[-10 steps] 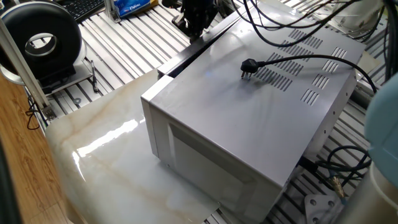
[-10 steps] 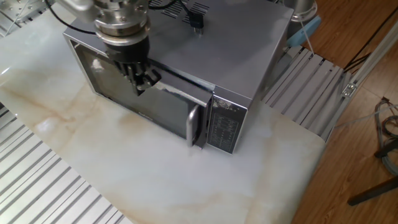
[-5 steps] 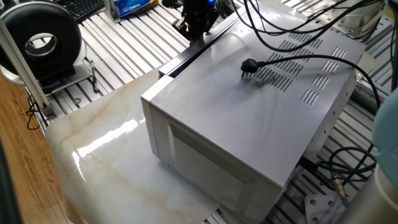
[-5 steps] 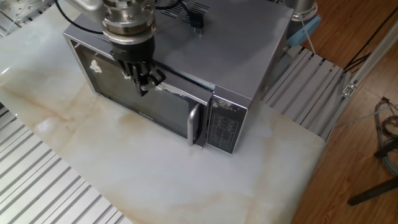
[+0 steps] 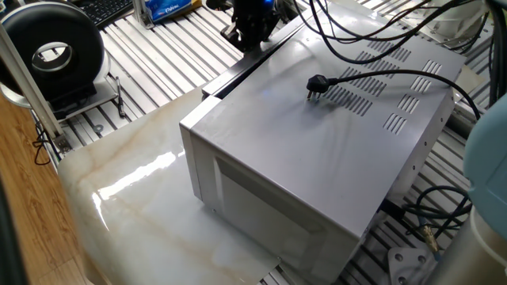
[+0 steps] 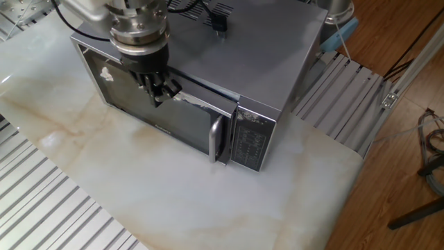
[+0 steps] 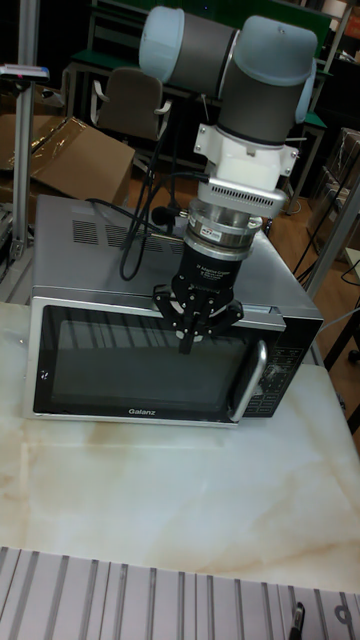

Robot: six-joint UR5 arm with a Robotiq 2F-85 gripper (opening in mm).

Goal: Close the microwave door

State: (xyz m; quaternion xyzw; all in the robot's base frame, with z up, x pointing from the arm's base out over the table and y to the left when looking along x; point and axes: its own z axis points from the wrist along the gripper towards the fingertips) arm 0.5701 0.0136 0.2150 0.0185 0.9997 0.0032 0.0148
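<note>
The light-grey microwave (image 5: 317,158) (image 6: 257,55) (image 7: 90,240) stands on a marble slab with its black plug (image 5: 317,84) lying on top. Its door (image 6: 180,121) (image 7: 120,365), black-framed with a dark window and a silver handle (image 7: 252,378), stands slightly ajar from the face; a thin pale gap shows along its top edge. My gripper (image 6: 161,97) (image 7: 188,343) (image 5: 249,41) points down at the door's upper edge near the middle. Its fingers are shut together with nothing between them, and the tips are against the door front.
A black round drum-shaped device (image 5: 54,55) stands on the slatted bench beside the marble slab (image 5: 119,182). Loose cables (image 5: 444,206) lie behind the microwave. The control panel (image 6: 250,142) is right of the door. A chair (image 7: 130,100) and a cardboard box stand far behind.
The gripper has shifted slightly sideways along the door's top edge and back. The door stands as before.
</note>
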